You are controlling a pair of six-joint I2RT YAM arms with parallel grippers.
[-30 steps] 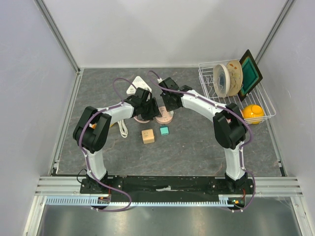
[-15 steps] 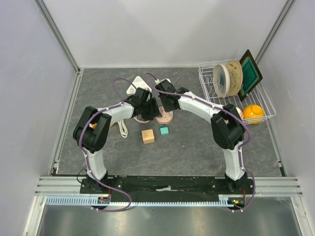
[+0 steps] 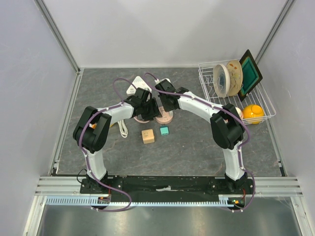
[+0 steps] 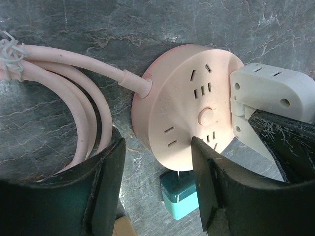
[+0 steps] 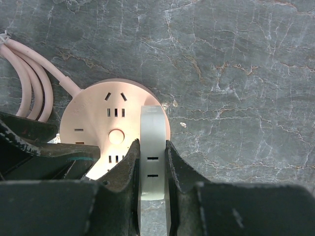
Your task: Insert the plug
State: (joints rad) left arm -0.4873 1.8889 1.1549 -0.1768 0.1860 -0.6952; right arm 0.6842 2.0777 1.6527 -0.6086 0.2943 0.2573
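We take this for a robotics lab test cell rather than a home: plain white panels [image 3: 162,29] in aluminium framing [image 3: 56,32] close in a grey stone-patterned tabletop [image 3: 197,147], and the left arm [image 3: 93,130] and right arm [image 3: 229,130] are bolted to a metal rail [image 3: 167,184] along the bottom of the frame. The household things read as props: a wire dish rack [image 3: 268,98] with plates [image 3: 222,80] at upper right, small blocks [image 3: 147,136], a round pink socket [image 4: 182,113] and a white plug [image 5: 152,152].
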